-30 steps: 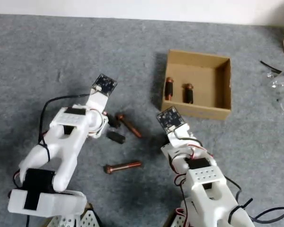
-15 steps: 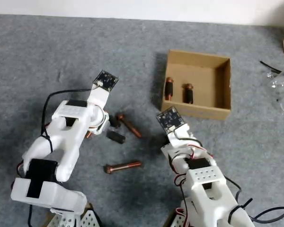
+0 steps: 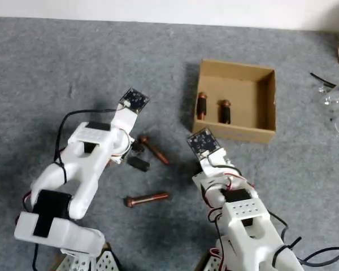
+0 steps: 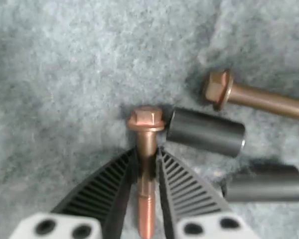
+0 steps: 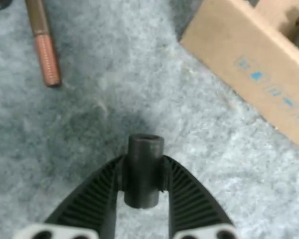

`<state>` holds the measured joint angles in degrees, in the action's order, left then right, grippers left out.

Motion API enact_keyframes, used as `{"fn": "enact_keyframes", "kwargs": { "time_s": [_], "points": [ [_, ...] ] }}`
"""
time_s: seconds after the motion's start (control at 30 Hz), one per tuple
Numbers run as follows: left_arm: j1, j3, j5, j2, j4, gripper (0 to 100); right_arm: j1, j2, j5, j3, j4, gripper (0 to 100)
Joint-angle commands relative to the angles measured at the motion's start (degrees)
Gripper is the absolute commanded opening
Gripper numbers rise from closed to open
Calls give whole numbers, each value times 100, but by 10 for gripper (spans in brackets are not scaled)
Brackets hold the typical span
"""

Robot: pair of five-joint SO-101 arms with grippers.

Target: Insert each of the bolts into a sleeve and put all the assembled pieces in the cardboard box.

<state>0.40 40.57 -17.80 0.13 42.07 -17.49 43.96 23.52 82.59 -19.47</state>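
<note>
A grey carpeted table (image 3: 45, 68) is seen from above, with two white robot arms at its near edge. The left arm (image 3: 85, 164) stands at the left. The left gripper (image 4: 146, 152) is pinching a copper bolt (image 4: 145, 174) by its shank. The bolt's hex head sticks out past the fingertips, just beside the open end of a black sleeve (image 4: 205, 132) lying on its side. A second sleeve (image 4: 264, 185) lies near the first. A second bolt (image 4: 254, 97) lies loose on the carpet, its head close to the first sleeve. A third bolt (image 3: 147, 199) lies alone nearer the front edge, between the two arms. To the right stands the right arm (image 3: 237, 209). The right gripper (image 5: 143, 160) is pressed against both sides of a gripped sleeve (image 5: 144, 169), whose open end points away from the wrist. Further right and farther back sits the open cardboard box (image 3: 231, 132). Inside it, one assembled piece (image 3: 201, 105) lies by the left wall and another assembled piece (image 3: 225, 112) lies just beside it.
</note>
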Motion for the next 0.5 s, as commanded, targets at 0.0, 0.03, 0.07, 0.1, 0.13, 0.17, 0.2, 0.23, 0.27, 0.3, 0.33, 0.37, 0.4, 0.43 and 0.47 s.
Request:
{"fn": "enact_keyframes", "kwargs": {
  "time_s": [0.0,0.03,0.07,0.1,0.13,0.17,0.2,0.23,0.27,0.3,0.33,0.37,0.4,0.43,0.47],
  "points": [
    [-84,840,-35,-1165,-360,7,57,145,53,-22,198,5],
    [-84,1174,-26,-1508,-607,7,57,145,53,-22,198,5],
    [-110,1499,-26,-1886,-879,7,40,145,53,-22,198,5],
    [-110,1842,-26,-2290,-1099,7,40,145,62,-22,198,5],
    [-110,2176,-26,-2712,-1292,7,40,145,62,-22,198,5],
    [-101,2475,-18,-3125,-1442,7,40,145,62,-22,198,5],
    [-84,2747,-18,-3547,-1565,7,48,145,62,-31,198,5],
    [-66,3002,-18,-3943,-1653,7,57,154,62,-40,198,5],
    [-57,3240,-18,-4321,-1741,7,48,154,62,-40,198,5],
    [-57,3451,-18,-4673,-1811,7,40,154,62,-40,198,5],
    [-66,3653,-18,-5007,-1873,7,40,154,62,-31,198,5],
    [-66,3829,-18,-5314,-1890,7,40,154,62,-31,198,5],
    [-48,3978,-18,-5596,-1881,7,40,154,62,-40,198,5],
    [-40,4110,-18,-5851,-1881,7,48,154,62,-40,198,5],
    [-40,4224,-9,-6088,-1890,7,57,154,53,-48,198,5]
  ]
}}
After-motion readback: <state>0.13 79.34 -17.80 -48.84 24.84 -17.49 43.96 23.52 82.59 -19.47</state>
